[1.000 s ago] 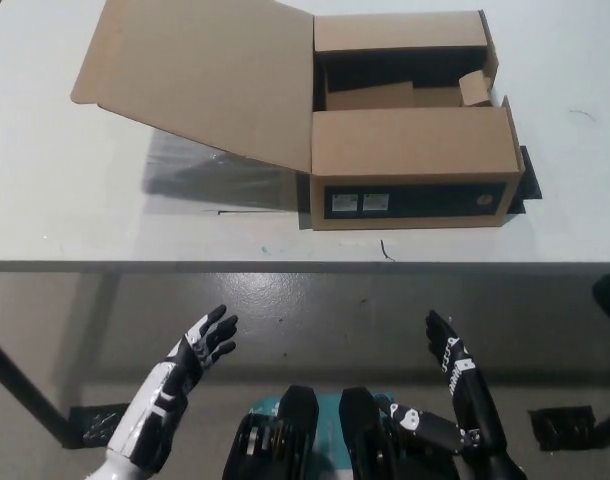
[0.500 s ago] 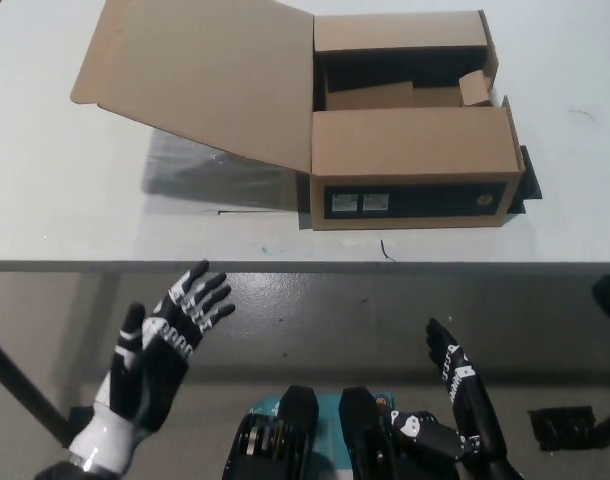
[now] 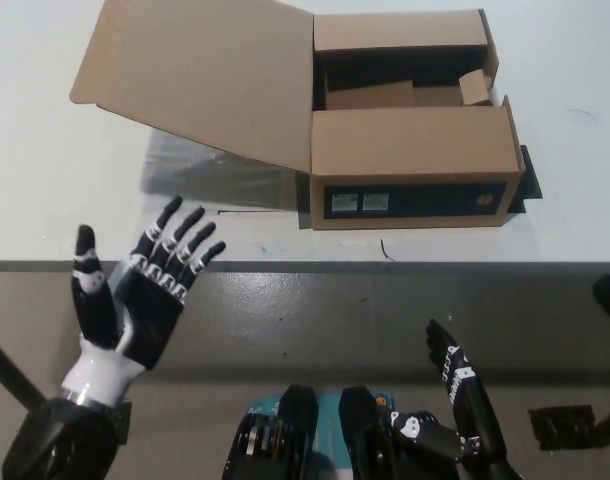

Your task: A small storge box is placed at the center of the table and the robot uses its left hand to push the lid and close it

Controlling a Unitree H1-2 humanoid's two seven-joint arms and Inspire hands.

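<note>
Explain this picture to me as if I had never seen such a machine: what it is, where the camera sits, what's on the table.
This is a humanoid robot seen from a camera on its own head, looking steeply down. Its left hand is raised at the table's near edge, fingers spread, holding nothing. Its black right hand rests low, below the table edge, also empty. On the table stands a cardboard box with its big lid open, leaning out to the left.

No text is legible. The cardboard box [image 3: 413, 165] carries two small pale labels [image 3: 360, 202] and a small round mark [image 3: 483, 199] on its dark front panel; their print is too small to read.
</note>
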